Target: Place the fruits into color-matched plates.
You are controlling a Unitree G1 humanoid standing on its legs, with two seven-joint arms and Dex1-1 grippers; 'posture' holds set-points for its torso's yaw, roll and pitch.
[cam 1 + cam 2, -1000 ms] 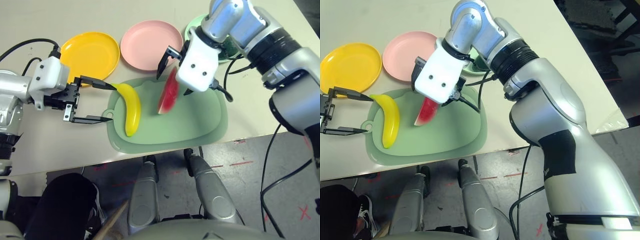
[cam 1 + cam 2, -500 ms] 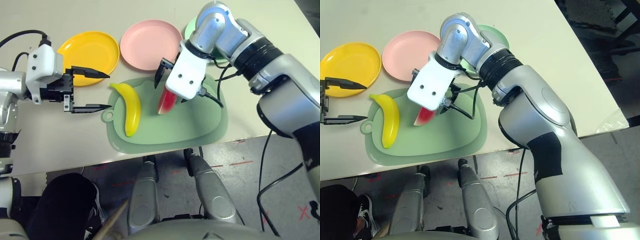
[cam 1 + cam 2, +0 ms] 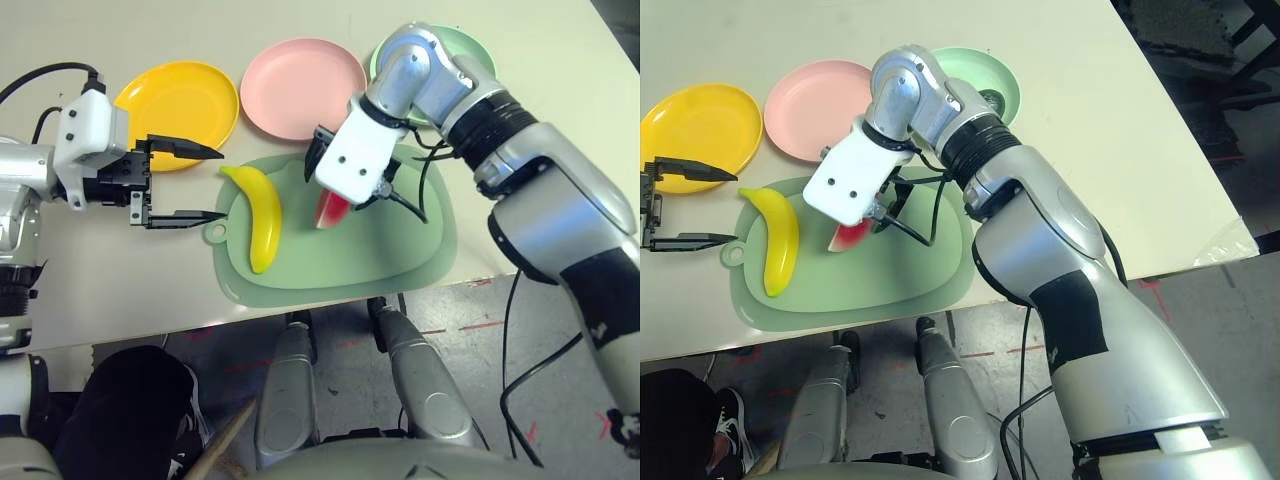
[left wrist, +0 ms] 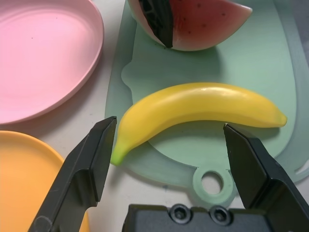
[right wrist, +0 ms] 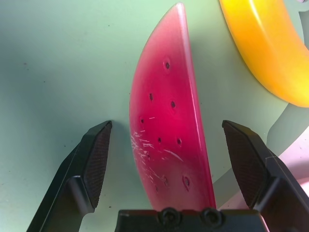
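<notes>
The red watermelon wedge [image 5: 169,135] stands on the pale green cutting board [image 3: 380,250]. My right gripper [image 5: 165,126] is open and lowered over it, one finger on each side with a gap to the flesh. The yellow banana [image 3: 262,215] lies on the board's left part. My left gripper [image 3: 222,184] is open just left of the banana, level with it and not touching. Behind the board sit the yellow-orange plate [image 3: 180,100], the pink plate [image 3: 300,85] and the mint green plate [image 3: 980,70]. A dark avocado [image 3: 990,98] lies in the mint plate, mostly hidden by my right arm.
The board's handle hole [image 4: 211,183] points toward my left gripper. Black cables [image 3: 40,85] trail across the table at the far left and hang off my right wrist over the board. The table's front edge runs just below the board.
My right gripper has come down and to the left, and now straddles the watermelon wedge. My left gripper drew back slightly from the banana toward the yellow plate, then held still.
</notes>
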